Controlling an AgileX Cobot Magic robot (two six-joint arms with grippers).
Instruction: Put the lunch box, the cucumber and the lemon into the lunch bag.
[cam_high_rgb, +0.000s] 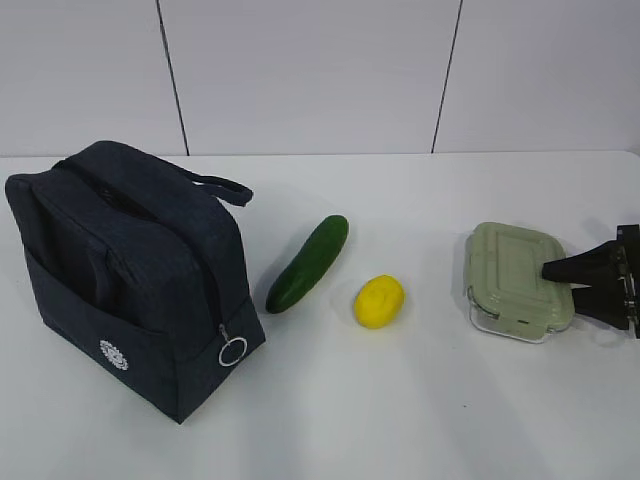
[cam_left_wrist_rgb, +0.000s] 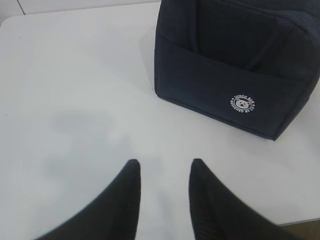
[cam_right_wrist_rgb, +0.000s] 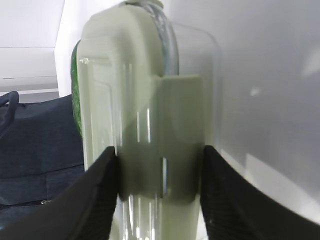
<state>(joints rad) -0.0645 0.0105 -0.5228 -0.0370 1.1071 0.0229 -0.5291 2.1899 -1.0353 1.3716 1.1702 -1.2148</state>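
White tabletop (cam_high_rgb: 400, 420) and pale wall panels make up the scene, and four things are laid out across it. At the left stands the lunch bag (cam_high_rgb: 130, 270), its zipper open and the ring pull (cam_high_rgb: 232, 351) hanging at the lower front corner. Just beside it lies the cucumber (cam_high_rgb: 307, 263), then the lemon (cam_high_rgb: 379, 301), both untouched.

At the right, the lunch box (cam_high_rgb: 517, 278) is clamped by the right gripper (cam_right_wrist_rgb: 159, 192): in the right wrist view the two fingers are pressed against its sides at the lid clip. The box is still resting on the table. The left gripper (cam_left_wrist_rgb: 162, 170) is held with its fingers apart over bare table in front of the bag, gripping nothing.

The first step, taking the box, is judged to be in hand. The bag is already unzipped, so the ring pull does not have to be taken by the free arm before anything can be loaded.
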